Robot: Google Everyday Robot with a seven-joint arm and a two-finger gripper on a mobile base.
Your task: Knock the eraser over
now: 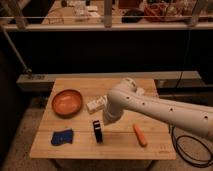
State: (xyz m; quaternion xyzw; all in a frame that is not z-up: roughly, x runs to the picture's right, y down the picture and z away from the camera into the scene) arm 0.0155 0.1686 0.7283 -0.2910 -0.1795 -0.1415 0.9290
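The claw (109,121) hangs low at the end of the white arm (160,110), just right of the black eraser (97,131), which stands upright near the front middle of the worktop (150,150); I cannot tell how the claw is set. A good knock probably means a short sideways sweep leftward, striking the eraser high so it topples rather than slides. Outward lie the blue sponge (62,137), orange bowl (67,102), white box (96,104) and carrot (140,135).

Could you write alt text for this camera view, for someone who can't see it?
A white robot arm reaches over a wooden table, its gripper beside an upright black eraser. Around them lie an orange bowl, blue sponge, carrot and white box.
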